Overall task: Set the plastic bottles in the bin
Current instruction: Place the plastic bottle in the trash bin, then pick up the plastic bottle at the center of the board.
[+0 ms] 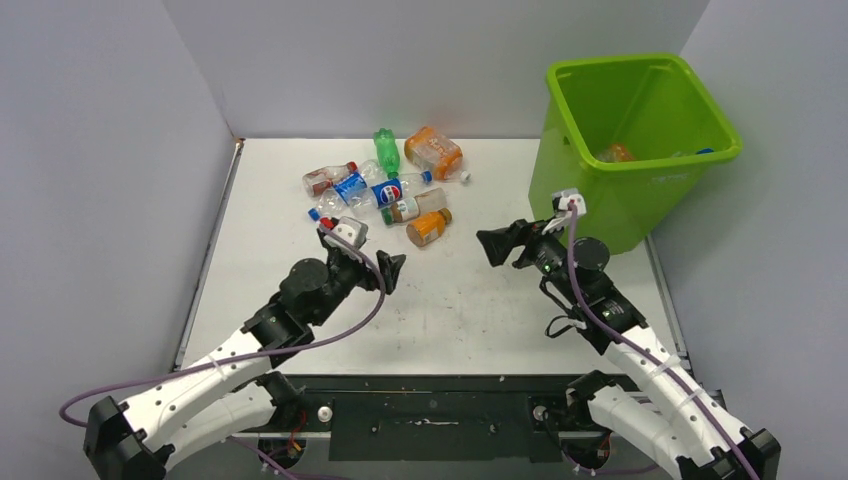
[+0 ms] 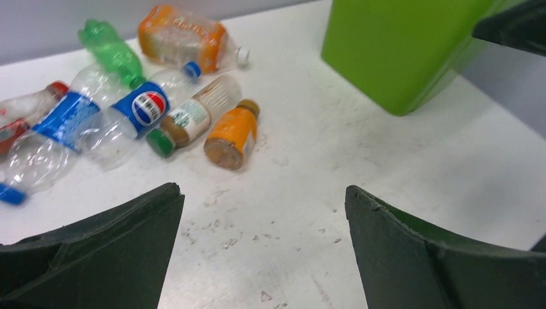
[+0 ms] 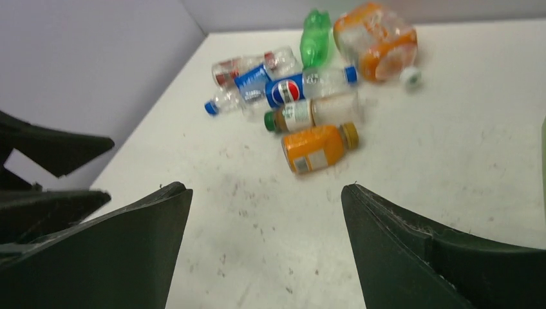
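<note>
Crushed clear plastic bottles [image 1: 385, 188]: heaped far left-centre on white table [image 1: 450, 300]; a few already inside lime-green rectangular plastic bin [image 1: 590, 200], far right. Left gripper [image 1: 392, 270], right gripper [image 1: 493, 245]: jaws wide, empty. Step, seemingly: a fresh pick. Next, probably: close on nearest small orange bottle [image 1: 429, 227].

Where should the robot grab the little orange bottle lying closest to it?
Around its middle, coming down from above. The orange bottle lies on its side at the near edge of the bunch, with bare table on its near side; the other bottles crowd only its far side.
</note>
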Available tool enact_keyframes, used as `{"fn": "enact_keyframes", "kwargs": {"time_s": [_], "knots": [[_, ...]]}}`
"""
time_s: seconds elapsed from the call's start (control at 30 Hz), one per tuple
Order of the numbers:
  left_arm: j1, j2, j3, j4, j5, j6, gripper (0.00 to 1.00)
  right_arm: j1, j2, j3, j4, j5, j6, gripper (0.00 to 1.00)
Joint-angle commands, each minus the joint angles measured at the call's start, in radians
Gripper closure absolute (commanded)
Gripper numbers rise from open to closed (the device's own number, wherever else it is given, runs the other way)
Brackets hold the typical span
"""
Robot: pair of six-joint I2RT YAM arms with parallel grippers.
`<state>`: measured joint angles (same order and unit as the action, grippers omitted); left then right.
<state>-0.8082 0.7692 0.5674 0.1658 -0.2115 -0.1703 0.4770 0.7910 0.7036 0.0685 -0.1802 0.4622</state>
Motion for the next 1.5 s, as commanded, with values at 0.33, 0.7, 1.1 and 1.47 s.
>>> {"fn": "enact_keyframes", "kwargs": {"time_s": [0.33,0.7,1.1,1.47], "knots": [[0.067,0.628,0.477,-0.409,-0.041,-0.061,0.04,0.088,-0.255,-0.355,0.020,0.116,0.108,0.10],[0.033,1.185,1.101,-0.814,-0.128,0.206,0.04,0.097,-0.534,-0.532,-0.163,0.118,0.199,0.10],[0.068,1.378,1.303,-0.852,-0.158,0.295,0.04,0.099,-0.546,-0.577,-0.171,0.081,0.216,0.10],[0.110,1.466,1.356,-0.849,-0.026,0.274,0.00,0.100,-0.520,-0.549,-0.156,0.074,0.215,0.10]]}}
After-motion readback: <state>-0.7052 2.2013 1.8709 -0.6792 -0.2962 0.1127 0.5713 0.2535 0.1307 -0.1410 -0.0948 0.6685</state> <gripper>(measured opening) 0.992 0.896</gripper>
